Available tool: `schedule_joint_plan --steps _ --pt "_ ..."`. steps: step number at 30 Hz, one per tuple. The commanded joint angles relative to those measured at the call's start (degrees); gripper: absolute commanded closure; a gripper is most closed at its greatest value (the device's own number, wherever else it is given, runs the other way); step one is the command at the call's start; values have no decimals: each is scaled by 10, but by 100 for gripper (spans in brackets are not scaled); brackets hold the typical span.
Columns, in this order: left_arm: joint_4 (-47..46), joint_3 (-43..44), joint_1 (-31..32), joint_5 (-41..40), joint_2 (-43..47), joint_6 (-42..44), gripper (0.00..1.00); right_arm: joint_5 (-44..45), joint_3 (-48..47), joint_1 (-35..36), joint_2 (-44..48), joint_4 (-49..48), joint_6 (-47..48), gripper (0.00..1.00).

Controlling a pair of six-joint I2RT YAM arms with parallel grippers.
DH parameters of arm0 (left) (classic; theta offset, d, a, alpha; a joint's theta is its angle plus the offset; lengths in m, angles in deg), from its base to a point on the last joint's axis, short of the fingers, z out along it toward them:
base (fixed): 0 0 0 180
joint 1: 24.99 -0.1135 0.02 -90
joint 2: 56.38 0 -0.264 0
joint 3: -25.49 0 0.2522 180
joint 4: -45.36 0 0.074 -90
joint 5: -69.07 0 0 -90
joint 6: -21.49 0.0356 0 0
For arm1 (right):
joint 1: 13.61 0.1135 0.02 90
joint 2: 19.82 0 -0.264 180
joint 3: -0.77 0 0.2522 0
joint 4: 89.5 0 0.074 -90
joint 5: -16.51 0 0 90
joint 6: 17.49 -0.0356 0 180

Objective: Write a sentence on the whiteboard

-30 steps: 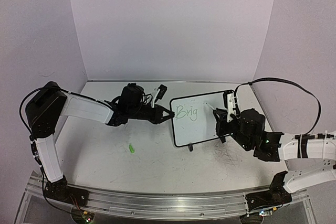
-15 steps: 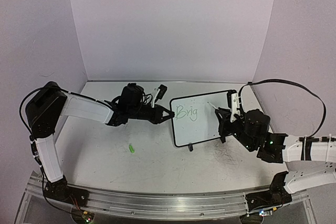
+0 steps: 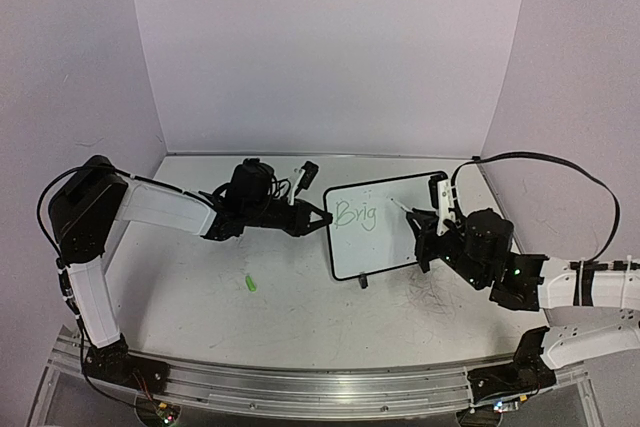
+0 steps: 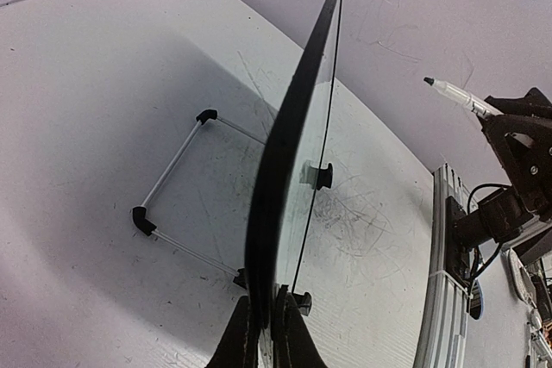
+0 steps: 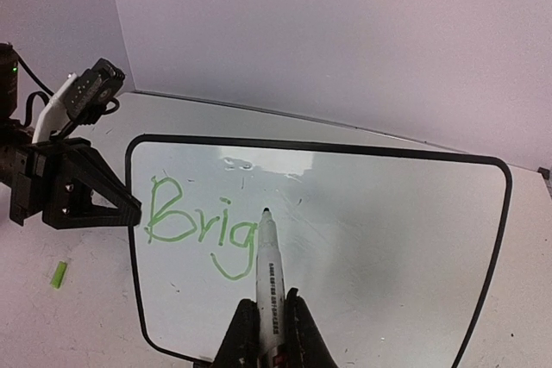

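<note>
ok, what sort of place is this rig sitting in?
Probably a lab test cell: plain walls box in a scuffed table, the left arm and right arm are bolted to a metal rail at its near edge, with a whiteboard and marker as props.

whiteboard (image 5: pixel 388 239) bottom edge cropped, green scrap (image 3: pixel 250 284) unidentifiable

Robot lab cell: plain white walls (image 3: pixel 330 47), aluminium mounting rail (image 3: pixel 300 383)
</note>
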Motion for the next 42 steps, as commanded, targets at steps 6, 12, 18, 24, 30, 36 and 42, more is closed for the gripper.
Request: schedule_joint_plan --steps 6,12,18,24,30,36,42 --pt "40 15 0 -32 15 20 100 6 -15 2 -4 5 0 100" --pt "40 16 0 -32 14 20 100 34 -15 2 7 19 -8 100" --pt "40 17 0 -30 14 19 100 30 -31 2 -29 31 -6 100" --pt "41 17 0 -31 17 20 100 1 -44 3 -46 27 5 100" --pt "42 17 0 -31 17 21 100 2 -61 3 -73 12 9 100" --pt "43 17 0 -31 18 22 100 8 -77 2 -96 12 5 100" --pt "44 17 0 -32 20 23 100 34 -92 2 -108 12 4 100"
